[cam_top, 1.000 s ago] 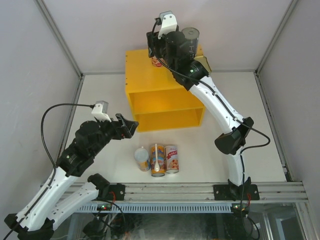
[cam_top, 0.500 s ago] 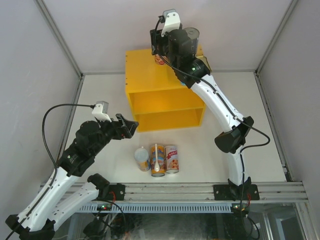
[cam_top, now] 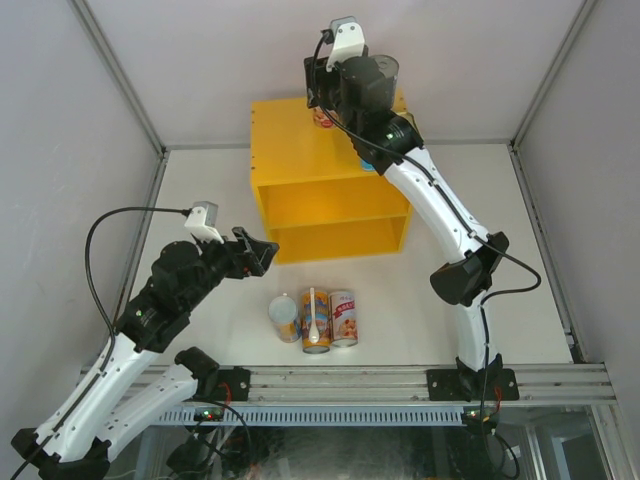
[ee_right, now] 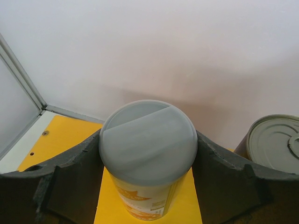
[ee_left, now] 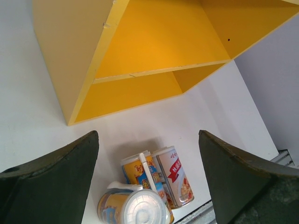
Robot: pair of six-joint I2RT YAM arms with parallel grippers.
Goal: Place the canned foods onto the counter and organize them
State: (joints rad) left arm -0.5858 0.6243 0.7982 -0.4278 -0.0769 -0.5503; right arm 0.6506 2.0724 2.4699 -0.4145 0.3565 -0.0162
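Observation:
My right gripper point(cam_top: 322, 104) is shut on a white-red can point(cam_top: 322, 118) with a pale lid point(ee_right: 148, 140), held upright at the back of the yellow counter's top point(cam_top: 290, 150). A dark grey can point(cam_top: 383, 68) stands just to its right and also shows in the right wrist view point(ee_right: 275, 144). A gold-lidded teal tin point(cam_top: 408, 128) lies by the arm. My left gripper point(cam_top: 262, 252) is open and empty above the table. Below it are an upright orange-blue can, a lying orange-blue can point(ee_left: 135, 210) with a white spoon point(ee_left: 140, 170) and a white-red can point(ee_left: 175, 176).
The counter's two open compartments point(ee_left: 154, 42) face the three cans on the table point(cam_top: 315, 320). Grey walls enclose the table on three sides. A metal rail point(cam_top: 400, 380) runs along the near edge. My right arm point(cam_top: 440, 210) stretches over the counter's right side.
My right gripper has carried the can a little farther back and to the right over the counter's top. My left arm has not moved.

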